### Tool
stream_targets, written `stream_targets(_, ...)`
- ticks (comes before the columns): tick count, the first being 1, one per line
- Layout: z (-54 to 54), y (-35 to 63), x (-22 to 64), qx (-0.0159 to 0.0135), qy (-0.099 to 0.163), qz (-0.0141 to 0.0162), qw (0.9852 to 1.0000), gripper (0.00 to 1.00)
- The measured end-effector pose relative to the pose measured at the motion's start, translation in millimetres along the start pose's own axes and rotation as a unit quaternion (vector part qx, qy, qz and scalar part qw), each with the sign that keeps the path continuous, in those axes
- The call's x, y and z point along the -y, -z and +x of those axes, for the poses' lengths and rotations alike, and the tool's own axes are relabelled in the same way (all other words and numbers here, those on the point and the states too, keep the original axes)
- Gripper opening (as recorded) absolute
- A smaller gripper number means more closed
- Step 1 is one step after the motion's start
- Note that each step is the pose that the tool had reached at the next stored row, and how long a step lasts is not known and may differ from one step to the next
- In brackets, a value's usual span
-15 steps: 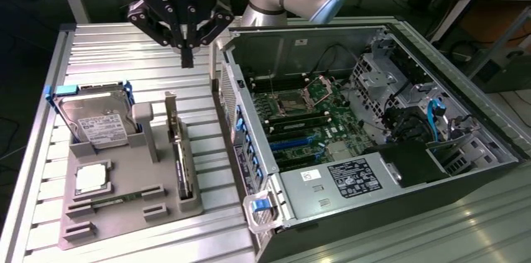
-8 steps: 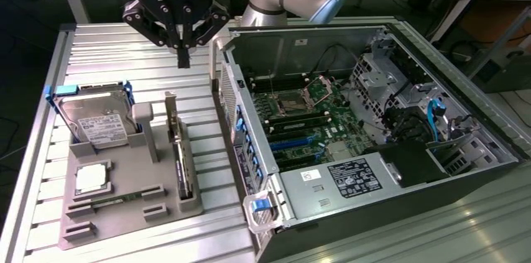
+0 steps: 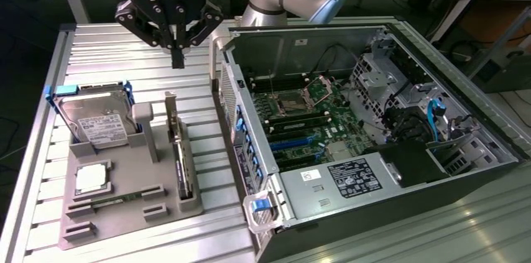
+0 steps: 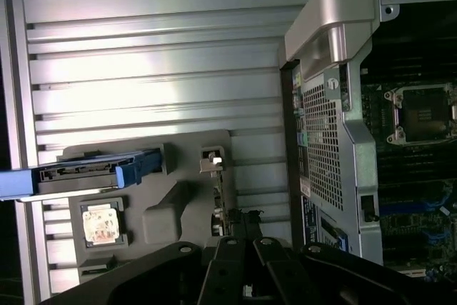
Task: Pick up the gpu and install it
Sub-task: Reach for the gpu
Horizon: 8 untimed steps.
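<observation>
One empty claw [image 3: 178, 61], clenched
I hover over the counter [image 3: 99, 45], apart from the gpu [image 3: 178, 151] standing on edge in its gray holder [image 3: 133, 219]

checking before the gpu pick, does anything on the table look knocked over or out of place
Nothing stands out. The gpu stands on edge in the gray holder, the hard drive sits in its cradle, the computer case lies open. The shut gripper hangs above the table, empty.
</observation>
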<state>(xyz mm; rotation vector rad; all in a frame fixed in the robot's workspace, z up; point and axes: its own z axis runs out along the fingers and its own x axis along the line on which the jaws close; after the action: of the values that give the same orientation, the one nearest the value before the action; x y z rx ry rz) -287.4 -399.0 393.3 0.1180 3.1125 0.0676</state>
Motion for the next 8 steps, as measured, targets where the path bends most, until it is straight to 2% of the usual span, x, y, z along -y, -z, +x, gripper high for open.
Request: stream_targets(8, 7.1, 0.2, 0.5, 0.0, 0.0, 0.0, 1.0, 0.11)
